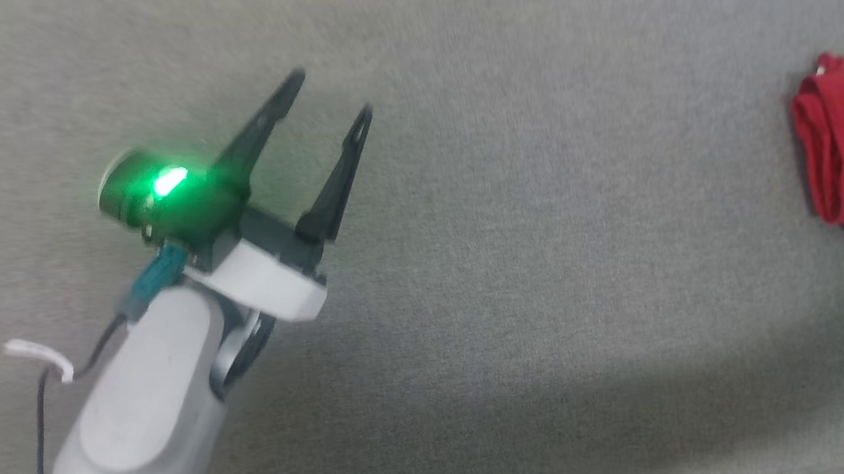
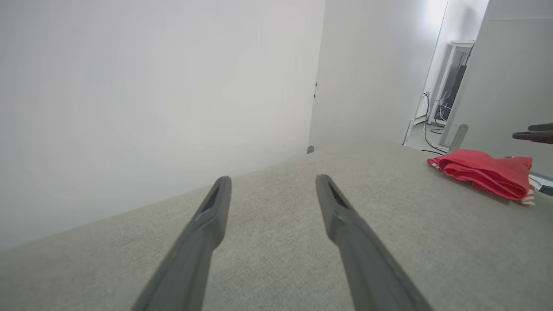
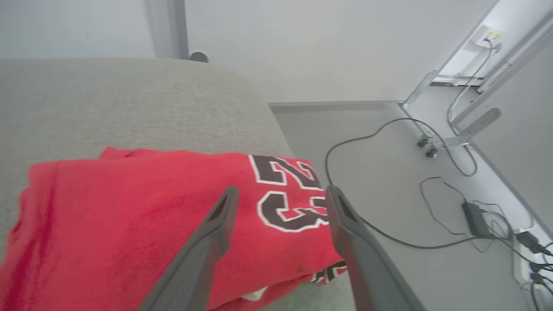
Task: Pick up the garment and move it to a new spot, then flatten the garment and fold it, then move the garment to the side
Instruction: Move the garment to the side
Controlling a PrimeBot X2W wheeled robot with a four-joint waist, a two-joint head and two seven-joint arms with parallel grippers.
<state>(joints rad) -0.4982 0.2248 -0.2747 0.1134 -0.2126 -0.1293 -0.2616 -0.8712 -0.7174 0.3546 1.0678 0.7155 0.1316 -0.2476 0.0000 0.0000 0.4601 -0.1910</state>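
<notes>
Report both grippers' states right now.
Left gripper: open, holding nothing.
Right gripper: open, fingers spread above the folded garment, not gripping it.

In the head view the garment (image 1: 842,136) is cut off by the right edge, so I see only a folded red part and a little striped trim. All of this view is blurred, also my left hand (image 1: 332,93). In the left wrist view the right edge cuts my right hand (image 2: 520,131); only two fingertips show. In the right wrist view the garment runs out at the bottom, and my fingers (image 3: 207,246) cover part of it.
</notes>
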